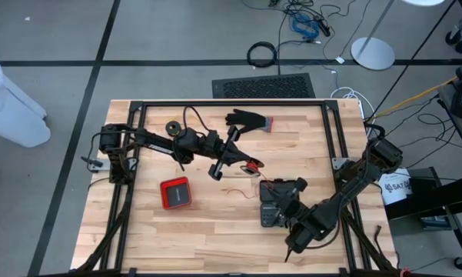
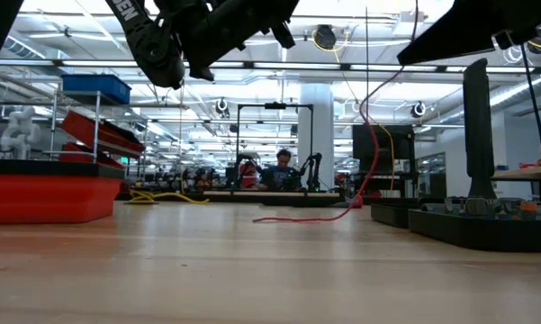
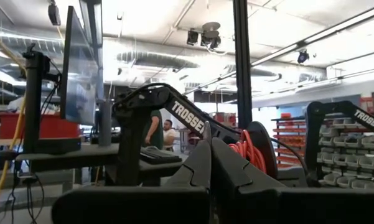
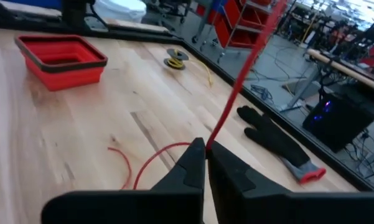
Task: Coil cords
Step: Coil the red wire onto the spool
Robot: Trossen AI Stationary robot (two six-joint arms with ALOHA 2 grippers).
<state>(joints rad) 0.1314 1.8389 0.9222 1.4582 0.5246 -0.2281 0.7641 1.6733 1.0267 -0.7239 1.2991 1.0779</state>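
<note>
Wood first: looked straight down on the table (image 1: 215, 238) and found the left gripper (image 1: 248, 164) near its middle, with the right gripper (image 1: 273, 188) just beside it, above a black box (image 1: 269, 215). Noted a red cord (image 1: 263, 185) between the two, a red tray (image 1: 164, 194) nearer the left arm's side, and a small dark bundle (image 1: 171, 127) and a black glove (image 1: 246, 119) toward the far edge. Turned to table height and saw only dark arm parts overhead, the red cord (image 2: 365, 153) hanging from them to the wood and trailing along it, the red tray (image 2: 45, 198) at one side, and the black box at the other. Checked the left wrist view: found the left gripper (image 3: 210, 142) with fingers pressed together and an orange-red coil (image 3: 249, 149) just behind them; could not tell whether anything sat pinched between. Checked the right wrist view: found the right gripper (image 4: 205, 144) clamped on the red cord (image 4: 236, 93), drawn taut upward from the tips, with a loose loop lying on the wood ahead. Saw beyond it the red tray (image 4: 81, 64), the small dark bundle (image 4: 174, 60) with a yellow tail, and the black glove (image 4: 271, 140).
</note>
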